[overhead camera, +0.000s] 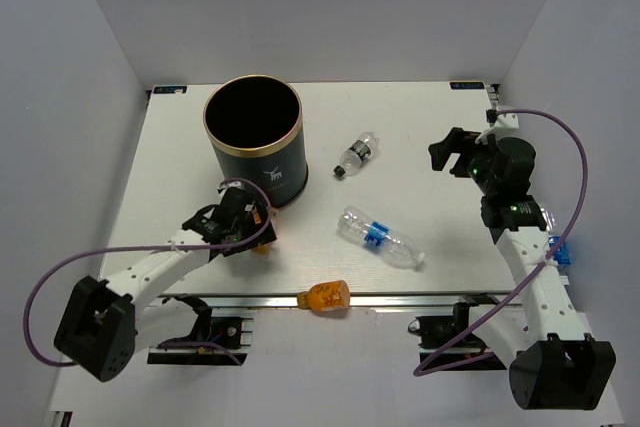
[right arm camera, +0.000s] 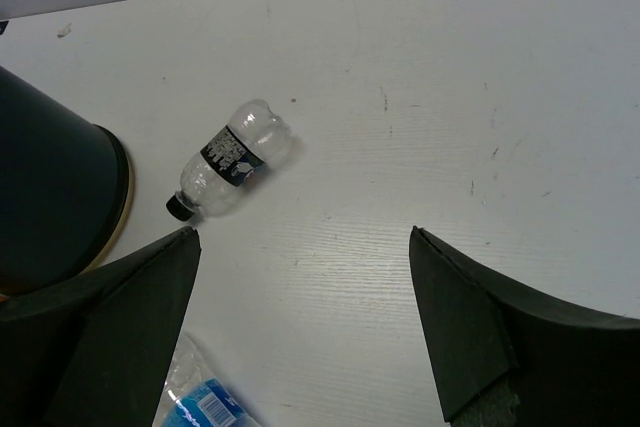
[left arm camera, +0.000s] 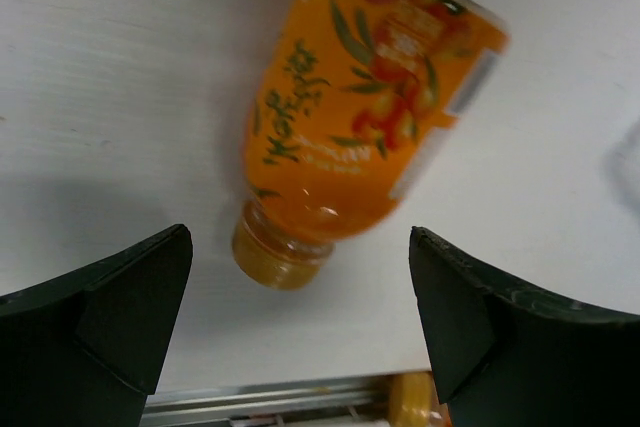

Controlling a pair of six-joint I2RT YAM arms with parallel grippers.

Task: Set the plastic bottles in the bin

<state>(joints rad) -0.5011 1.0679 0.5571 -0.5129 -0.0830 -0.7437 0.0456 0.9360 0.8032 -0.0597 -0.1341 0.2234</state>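
The dark bin (overhead camera: 252,142) with a gold rim stands at the back left. My left gripper (overhead camera: 248,229) hovers just in front of it, open, over a stubby orange bottle (left arm camera: 360,117) that lies on the table with its cap (left arm camera: 270,259) toward the fingers (left arm camera: 120,317), not between them. A second orange bottle (overhead camera: 326,296) lies at the front edge. A clear crinkled bottle with a blue label (overhead camera: 380,237) lies mid-table. A small clear bottle with a dark label (overhead camera: 356,155) lies behind it. My right gripper (overhead camera: 455,152) is open and empty, raised at the right.
The right wrist view shows the small bottle (right arm camera: 232,157), the bin's side (right arm camera: 50,197) at the left and the blue-label bottle (right arm camera: 200,402) at the bottom. The second orange bottle (left arm camera: 415,402) shows by the metal front rail (left arm camera: 260,402). White walls surround the table.
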